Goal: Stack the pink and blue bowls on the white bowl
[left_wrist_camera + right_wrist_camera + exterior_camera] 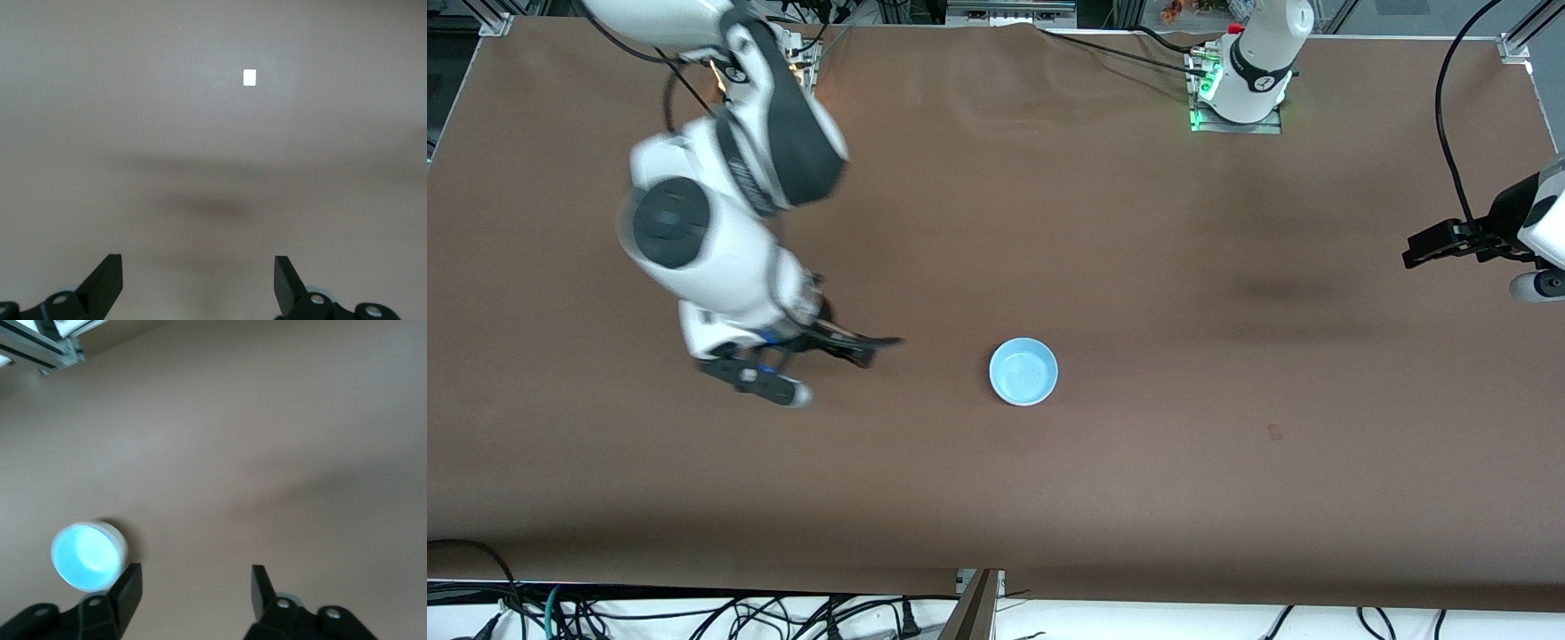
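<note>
- Now the blue bowl (1024, 371) sits alone mid-table (1138, 267), upright.
- Right gripper (854, 348), at its nine o'clock, spread, empty.
- Left gripper (1423, 249) waits at two o'clock, spread.

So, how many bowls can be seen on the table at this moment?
1. Only the blue bowl shows, near the middle of the table; it may sit on other bowls hidden beneath it. No pink or white bowl stands apart anywhere.
</note>
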Tool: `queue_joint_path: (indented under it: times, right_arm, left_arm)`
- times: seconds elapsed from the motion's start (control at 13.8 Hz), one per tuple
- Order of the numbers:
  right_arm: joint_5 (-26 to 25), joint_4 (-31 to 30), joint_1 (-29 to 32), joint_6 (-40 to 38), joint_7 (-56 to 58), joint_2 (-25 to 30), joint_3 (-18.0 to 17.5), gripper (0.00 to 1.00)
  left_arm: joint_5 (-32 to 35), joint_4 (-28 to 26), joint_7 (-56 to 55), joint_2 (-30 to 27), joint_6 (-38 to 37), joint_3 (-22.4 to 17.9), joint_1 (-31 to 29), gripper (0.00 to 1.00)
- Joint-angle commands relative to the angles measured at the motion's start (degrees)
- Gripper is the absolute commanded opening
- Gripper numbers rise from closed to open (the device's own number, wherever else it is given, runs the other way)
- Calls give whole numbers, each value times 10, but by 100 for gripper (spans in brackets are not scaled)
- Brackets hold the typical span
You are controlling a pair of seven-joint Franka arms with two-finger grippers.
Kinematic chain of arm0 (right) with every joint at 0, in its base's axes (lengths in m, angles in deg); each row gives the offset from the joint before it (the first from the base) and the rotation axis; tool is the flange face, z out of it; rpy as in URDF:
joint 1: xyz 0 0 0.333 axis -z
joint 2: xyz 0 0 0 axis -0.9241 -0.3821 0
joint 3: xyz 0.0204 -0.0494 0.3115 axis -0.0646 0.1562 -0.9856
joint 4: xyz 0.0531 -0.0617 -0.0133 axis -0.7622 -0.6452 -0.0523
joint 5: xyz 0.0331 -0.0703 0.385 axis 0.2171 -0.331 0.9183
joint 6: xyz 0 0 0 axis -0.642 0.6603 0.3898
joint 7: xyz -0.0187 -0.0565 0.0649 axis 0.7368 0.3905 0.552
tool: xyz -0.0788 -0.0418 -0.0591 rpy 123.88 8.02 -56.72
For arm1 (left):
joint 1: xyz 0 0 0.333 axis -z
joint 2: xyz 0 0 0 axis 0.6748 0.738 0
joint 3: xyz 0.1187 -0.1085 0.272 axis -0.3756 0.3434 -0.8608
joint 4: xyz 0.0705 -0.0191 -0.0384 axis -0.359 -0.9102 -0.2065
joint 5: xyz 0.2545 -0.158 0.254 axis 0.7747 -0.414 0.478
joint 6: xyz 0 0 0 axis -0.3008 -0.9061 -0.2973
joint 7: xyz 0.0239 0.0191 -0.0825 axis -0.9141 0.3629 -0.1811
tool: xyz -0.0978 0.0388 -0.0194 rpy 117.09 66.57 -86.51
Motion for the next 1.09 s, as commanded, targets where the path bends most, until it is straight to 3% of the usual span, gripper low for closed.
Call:
queue_joint_path:
  times: [0.0, 0.22, 0.44, 0.58, 0.8, 1.02]
  right_arm:
    - [5, -15, 50, -81, 95, 60, -3, 82]
    - [4, -15, 102, -156, 193, 95, 16, 85]
    - [1, -24, 106, -223, 295, 131, 91, 90]
    - [0, -41, 106, -228, 313, 154, 117, 90]
    - [-13, -131, 106, -184, 312, 214, 124, 90]
    - [-42, -332, 97, -58, 305, 335, 115, 90]
  left_arm:
    - [-8, 19, -1, 7, -14, 3, -4, 100]
    - [-8, 18, -1, 7, -13, 3, -4, 100]
    - [-8, 19, -1, 7, -14, 3, -3, 100]
    - [-8, 18, -1, 7, -13, 3, -3, 100]
    - [-9, 19, -1, 7, -13, 3, -3, 100]
    - [-9, 18, -1, 7, -14, 3, -3, 100]
